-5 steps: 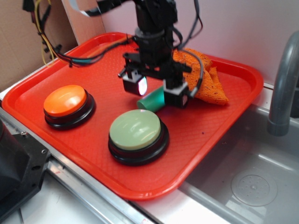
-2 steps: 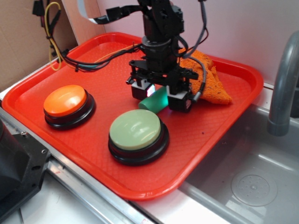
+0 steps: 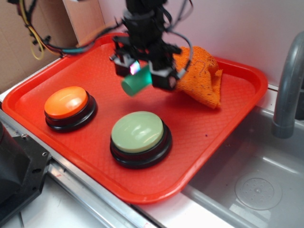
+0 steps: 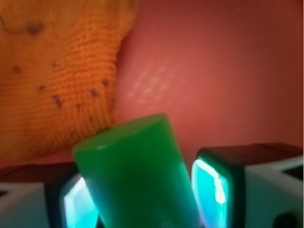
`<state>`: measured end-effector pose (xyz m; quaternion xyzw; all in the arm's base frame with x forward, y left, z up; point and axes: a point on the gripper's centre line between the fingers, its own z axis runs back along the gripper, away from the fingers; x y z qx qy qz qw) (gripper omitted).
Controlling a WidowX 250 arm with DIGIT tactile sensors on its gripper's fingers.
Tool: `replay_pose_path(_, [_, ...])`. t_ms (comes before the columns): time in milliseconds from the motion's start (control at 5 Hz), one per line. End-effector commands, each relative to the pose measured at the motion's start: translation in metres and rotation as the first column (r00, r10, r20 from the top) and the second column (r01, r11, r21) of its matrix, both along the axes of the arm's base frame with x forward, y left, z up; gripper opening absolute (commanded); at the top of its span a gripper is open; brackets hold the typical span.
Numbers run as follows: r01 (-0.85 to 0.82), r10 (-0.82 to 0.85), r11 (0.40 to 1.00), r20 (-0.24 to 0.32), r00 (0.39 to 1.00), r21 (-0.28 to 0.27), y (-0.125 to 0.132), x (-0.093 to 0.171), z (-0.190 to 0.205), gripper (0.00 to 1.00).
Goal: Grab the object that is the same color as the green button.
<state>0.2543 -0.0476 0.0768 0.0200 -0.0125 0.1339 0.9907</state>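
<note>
The green cylinder [image 3: 136, 82] hangs above the red tray [image 3: 199, 128], tilted, with my gripper [image 3: 142, 73] shut on it. In the wrist view the cylinder [image 4: 137, 175] fills the gap between my two glowing pads [image 4: 211, 190], one end pointing away from the camera. The pale green button [image 3: 137, 132] on its black base sits on the tray below and in front of the gripper, apart from it.
An orange button [image 3: 66, 102] stands at the tray's left. A crumpled orange cloth [image 3: 202, 78] lies just right of the gripper, seen close in the wrist view as the cloth [image 4: 57, 76]. A steel sink [image 3: 256, 185] and grey faucet [image 3: 287, 90] are to the right. Cables trail at back left.
My gripper has closed on the green cylinder and lifted it off the tray, moving up and to the left. The cloth has shifted slightly; the buttons have not moved.
</note>
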Motion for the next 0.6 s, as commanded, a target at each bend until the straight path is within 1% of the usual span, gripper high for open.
replay_pose_path(0, [-0.035, 0.035, 0.999, 0.091, 0.995, -0.01, 0.058, 0.002, 0.075, 0.0])
replay_pose_path(200, [-0.089, 0.093, 0.996, 0.174, 0.98, -0.029, 0.079, -0.007, 0.094, 0.0])
replay_pose_path(400, [-0.05, 0.054, 0.998, 0.156, 0.986, -0.029, 0.082, -0.007, 0.099, 0.0])
